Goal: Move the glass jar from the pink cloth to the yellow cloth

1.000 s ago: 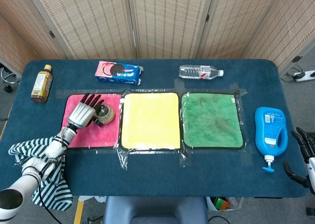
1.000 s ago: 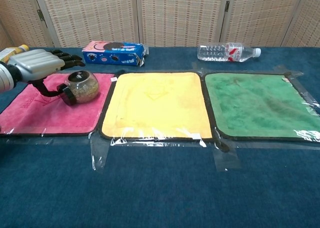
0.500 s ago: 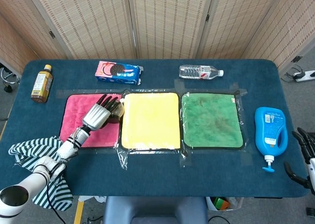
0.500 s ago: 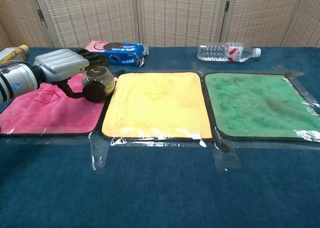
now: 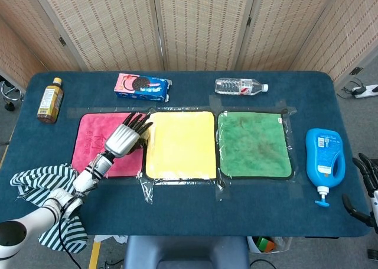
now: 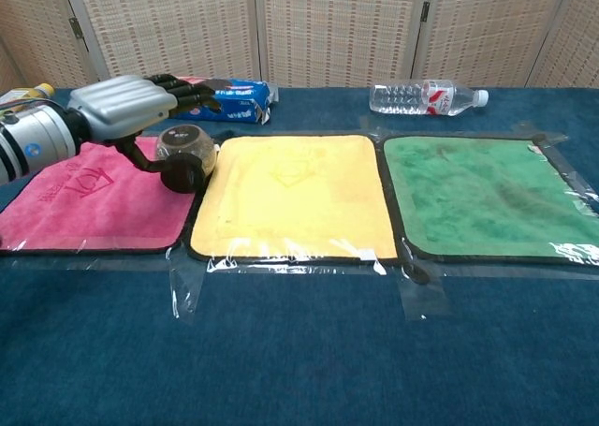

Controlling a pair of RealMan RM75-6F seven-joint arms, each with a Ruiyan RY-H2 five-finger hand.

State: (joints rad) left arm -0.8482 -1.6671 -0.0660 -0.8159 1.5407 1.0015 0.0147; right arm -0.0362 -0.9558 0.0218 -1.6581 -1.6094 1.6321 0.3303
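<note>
The glass jar (image 6: pixel 187 153), round with brownish contents, is at the right edge of the pink cloth (image 6: pixel 84 197), beside the border of the yellow cloth (image 6: pixel 295 197). My left hand (image 6: pixel 122 108) grips it, with the fingers reaching over the top and the thumb against its left side. I cannot tell whether the jar rests on the cloth or hangs just above it. In the head view my left hand (image 5: pixel 124 138) hides most of the jar. My right hand (image 5: pixel 365 183) is at the table's far right edge, fingers apart and holding nothing.
A green cloth (image 5: pixel 254 143) lies right of the yellow cloth (image 5: pixel 180 145). Behind the cloths are a cookie box (image 5: pixel 142 86), a water bottle (image 5: pixel 241 86) and a tea bottle (image 5: pixel 49 100). A blue detergent bottle (image 5: pixel 324 159) lies at the right. A striped cloth (image 5: pixel 44 207) hangs at the front left.
My left hand has moved right with the jar, from the middle of the pink cloth to its right edge. The right hand has not moved.
</note>
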